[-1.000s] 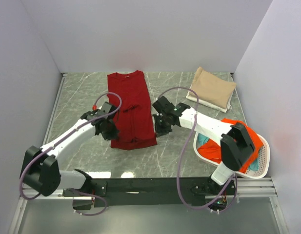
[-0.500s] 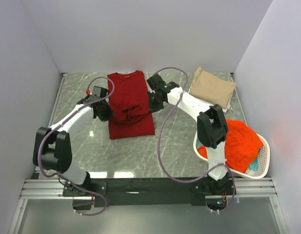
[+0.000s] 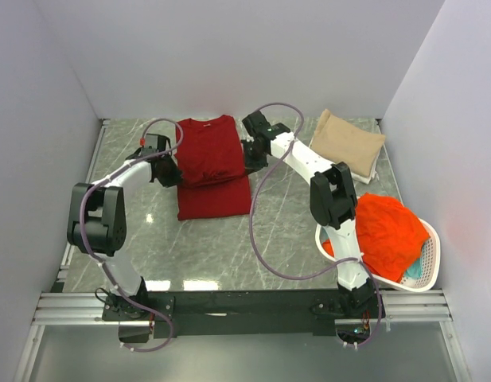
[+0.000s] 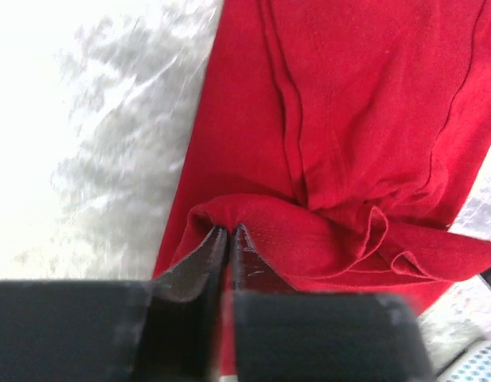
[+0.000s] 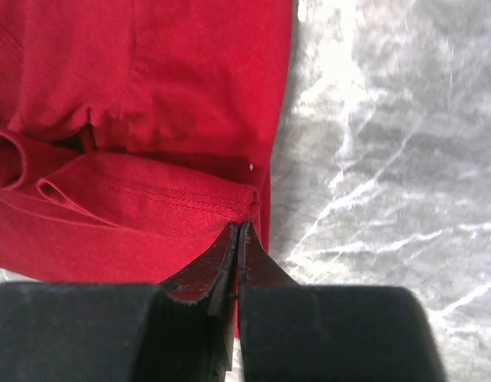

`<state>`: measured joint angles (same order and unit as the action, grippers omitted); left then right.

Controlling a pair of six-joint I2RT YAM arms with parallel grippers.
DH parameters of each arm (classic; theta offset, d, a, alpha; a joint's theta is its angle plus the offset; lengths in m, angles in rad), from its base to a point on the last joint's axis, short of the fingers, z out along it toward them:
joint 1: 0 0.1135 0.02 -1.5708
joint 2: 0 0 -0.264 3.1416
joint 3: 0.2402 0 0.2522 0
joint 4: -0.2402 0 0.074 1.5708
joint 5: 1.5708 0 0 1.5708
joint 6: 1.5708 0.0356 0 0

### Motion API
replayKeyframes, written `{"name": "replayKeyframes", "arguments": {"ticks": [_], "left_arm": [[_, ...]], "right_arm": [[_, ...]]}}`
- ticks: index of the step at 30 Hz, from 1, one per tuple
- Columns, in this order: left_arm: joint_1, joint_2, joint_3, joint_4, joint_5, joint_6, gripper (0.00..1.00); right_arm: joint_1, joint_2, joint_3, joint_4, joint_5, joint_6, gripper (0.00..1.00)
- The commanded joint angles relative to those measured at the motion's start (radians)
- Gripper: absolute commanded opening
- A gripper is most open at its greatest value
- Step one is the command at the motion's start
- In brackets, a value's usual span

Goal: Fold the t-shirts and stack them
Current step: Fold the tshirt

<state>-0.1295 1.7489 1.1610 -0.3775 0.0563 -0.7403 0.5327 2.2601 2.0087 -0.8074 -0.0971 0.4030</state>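
The dark red t-shirt [image 3: 212, 163] lies on the marble table [image 3: 293, 239], its near hem doubled back over its middle. The left gripper [image 4: 227, 233] is clamped on that hem at the shirt's left edge, and the right gripper [image 5: 239, 228] at its right edge. A folded tan t-shirt [image 3: 346, 145] lies to the shirt's right. An orange-red t-shirt [image 3: 384, 233] fills the white laundry basket [image 3: 433, 263], nearer and further right.

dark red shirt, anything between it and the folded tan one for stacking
Nothing loose; only the right arm crosses the table between the dark red shirt and the tan shirt. The left gripper and right gripper are shut on the red hem.
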Motion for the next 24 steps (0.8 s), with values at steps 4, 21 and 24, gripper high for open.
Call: {"name": "replayKeyframes", "arguments": {"ticks": [4, 21, 24], "left_arm": [[0.016, 0.031, 0.075, 0.071, 0.056, 0.053, 0.45], [0.019, -0.288, -0.274, 0.086, 0.069, 0.029, 0.71], [0.019, -0.328, -0.348, 0.1, 0.083, 0.013, 0.67]], "right_arm": [[-0.014, 0.032, 0.123, -0.013, -0.062, -0.049, 0.34], [-0.02, -0.283, -0.382, 0.175, -0.164, -0.01, 0.59], [-0.016, -0.318, -0.486, 0.223, -0.184, 0.011, 0.56]]}}
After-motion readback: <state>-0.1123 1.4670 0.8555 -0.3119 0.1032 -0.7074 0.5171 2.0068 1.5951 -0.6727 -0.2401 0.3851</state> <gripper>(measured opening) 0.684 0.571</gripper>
